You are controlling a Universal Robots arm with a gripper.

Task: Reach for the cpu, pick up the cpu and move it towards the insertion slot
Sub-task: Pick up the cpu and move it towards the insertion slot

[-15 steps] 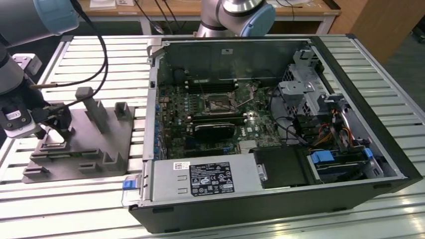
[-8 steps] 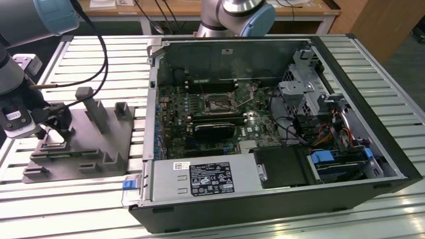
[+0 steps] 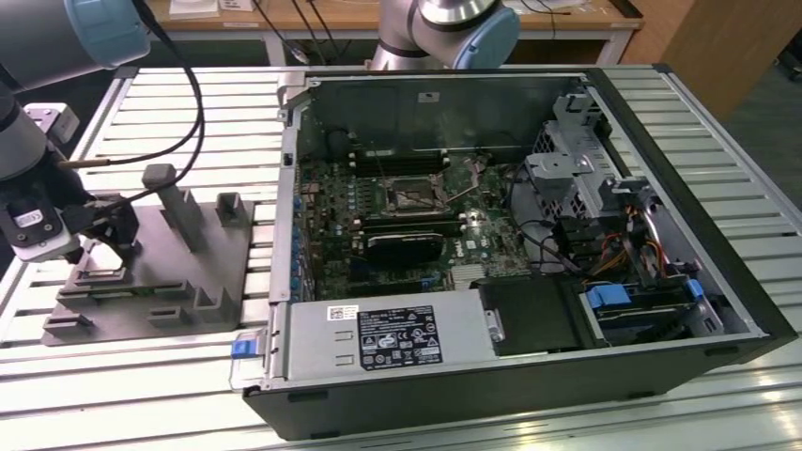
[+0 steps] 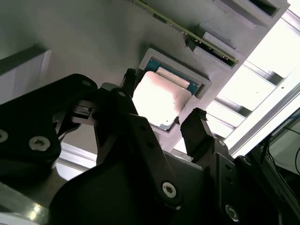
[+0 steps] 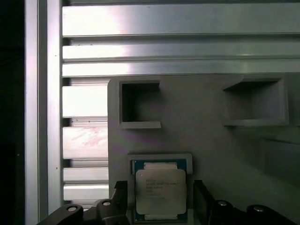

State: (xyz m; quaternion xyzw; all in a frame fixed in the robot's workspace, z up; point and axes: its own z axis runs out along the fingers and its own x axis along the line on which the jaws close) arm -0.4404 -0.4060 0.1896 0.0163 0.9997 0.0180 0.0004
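Note:
The cpu [image 5: 159, 190] [image 4: 157, 101], a flat square chip with a silvery top, lies in a shallow square recess of the grey fixture [image 3: 163, 282]. My gripper [image 3: 107, 246] [image 5: 158, 201] [image 4: 163, 96] is low over it, open, with one black finger [image 5: 199, 194] on each side of the chip and a small gap showing at both edges. The insertion slot [image 3: 411, 194], a metal-framed square socket with a dark centre, sits on the motherboard inside the open computer case, well to the exterior view's right of the gripper.
The fixture carries upright grey posts [image 3: 176, 211] and several rectangular pockets [image 5: 138, 105]. The open computer case [image 3: 501, 244] holds a power supply [image 3: 389, 334], cables and drive bays. All of it rests on a slatted metal table [image 3: 126, 395].

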